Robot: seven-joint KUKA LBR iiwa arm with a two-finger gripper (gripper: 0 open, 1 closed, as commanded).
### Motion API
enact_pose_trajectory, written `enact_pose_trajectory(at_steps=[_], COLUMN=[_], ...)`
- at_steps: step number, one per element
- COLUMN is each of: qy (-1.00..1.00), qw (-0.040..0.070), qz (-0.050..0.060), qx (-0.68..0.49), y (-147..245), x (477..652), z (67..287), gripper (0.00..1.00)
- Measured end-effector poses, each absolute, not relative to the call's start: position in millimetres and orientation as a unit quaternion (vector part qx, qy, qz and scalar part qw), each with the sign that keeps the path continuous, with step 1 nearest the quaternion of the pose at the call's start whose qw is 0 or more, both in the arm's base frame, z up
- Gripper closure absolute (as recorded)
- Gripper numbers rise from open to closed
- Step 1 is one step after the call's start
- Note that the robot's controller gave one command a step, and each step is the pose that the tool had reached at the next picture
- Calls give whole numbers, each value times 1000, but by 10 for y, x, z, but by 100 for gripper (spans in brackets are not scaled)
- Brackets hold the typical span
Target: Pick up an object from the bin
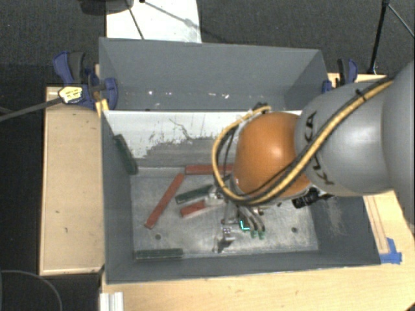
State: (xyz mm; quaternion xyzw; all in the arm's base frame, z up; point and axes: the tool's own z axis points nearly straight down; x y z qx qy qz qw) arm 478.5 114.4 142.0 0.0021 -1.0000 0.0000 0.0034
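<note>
Hovering low with gripper (pixel 227 237) beside short red-brown bar (pixel 192 209), just left of gripper on floor of grey bin (pixel 207 76). Hidden mostly under orange cover (pixel 269 154); cannot tell whether jaws open or closed. Left of gripper too: dark green bar (pixel 194 193), long red-brown stick (pixel 163 201). Right of gripper, bare floor.

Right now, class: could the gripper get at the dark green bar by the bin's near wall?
Probably yes: the dark green bar lies alone, nothing on it, and bare floor separates it from the gripper.
</note>
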Motion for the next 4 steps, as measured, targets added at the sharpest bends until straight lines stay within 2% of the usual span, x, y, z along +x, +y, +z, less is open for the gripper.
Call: enact_pose_trajectory(at_steps=[1,2,3,4], qy=[-1000,-999,-999,-999], qw=[-1,-7,-7,-5], qz=[-1,-2,-2,-1], qx=[0,41,41,44], y=[1139,1348,1347,1376], x=[4806,5686,5686,5791], z=[1457,749,749,2578], gripper=[0,100,100,100])
